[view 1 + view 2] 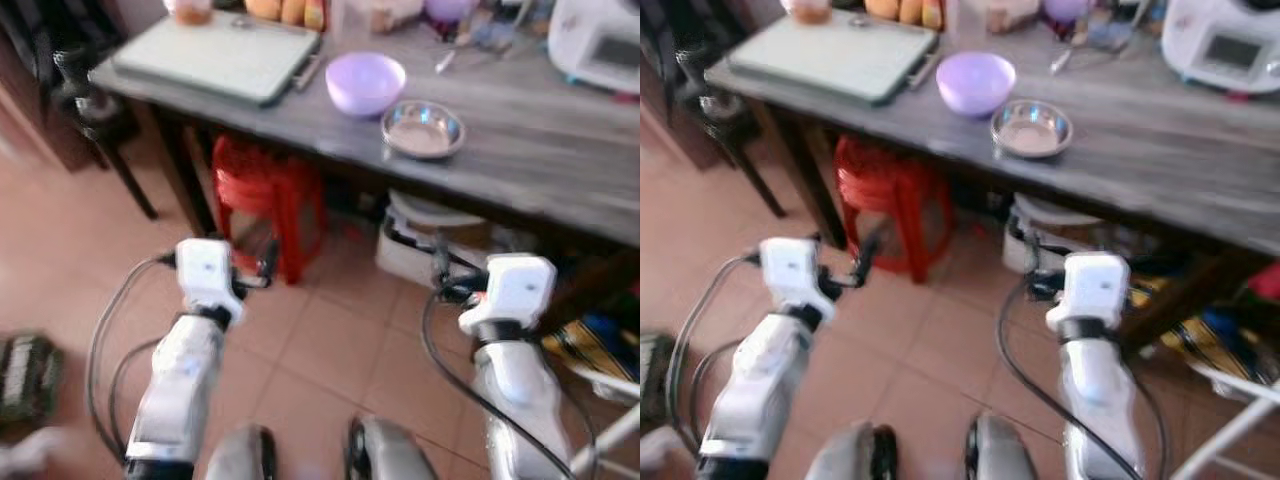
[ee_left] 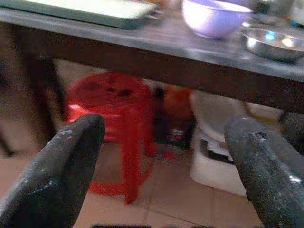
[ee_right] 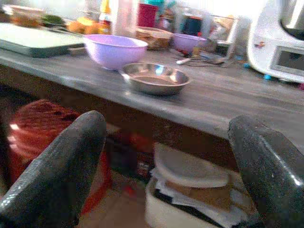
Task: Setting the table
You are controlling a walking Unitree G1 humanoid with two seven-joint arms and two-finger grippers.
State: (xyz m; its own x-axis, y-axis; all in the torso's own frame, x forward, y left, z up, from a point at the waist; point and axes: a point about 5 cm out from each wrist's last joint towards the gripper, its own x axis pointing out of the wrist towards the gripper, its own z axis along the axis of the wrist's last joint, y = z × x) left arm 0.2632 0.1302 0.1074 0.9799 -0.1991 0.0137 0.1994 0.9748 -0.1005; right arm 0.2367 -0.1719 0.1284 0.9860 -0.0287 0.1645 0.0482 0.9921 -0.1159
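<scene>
Left gripper (image 2: 164, 166) and right gripper (image 3: 166, 161) gape empty in front of purple bowl (image 1: 365, 82), steel bowl (image 1: 423, 129); no legible writing

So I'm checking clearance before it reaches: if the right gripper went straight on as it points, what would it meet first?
Probably the clutter at the back of the table, beyond the steel bowl; the open right gripper points about there, though depth is unclear.

Home kitchen: bowls (image 1: 366, 82), appliance (image 1: 598, 42), grey table (image 1: 520, 150), tiled floor (image 1: 330, 350).
</scene>
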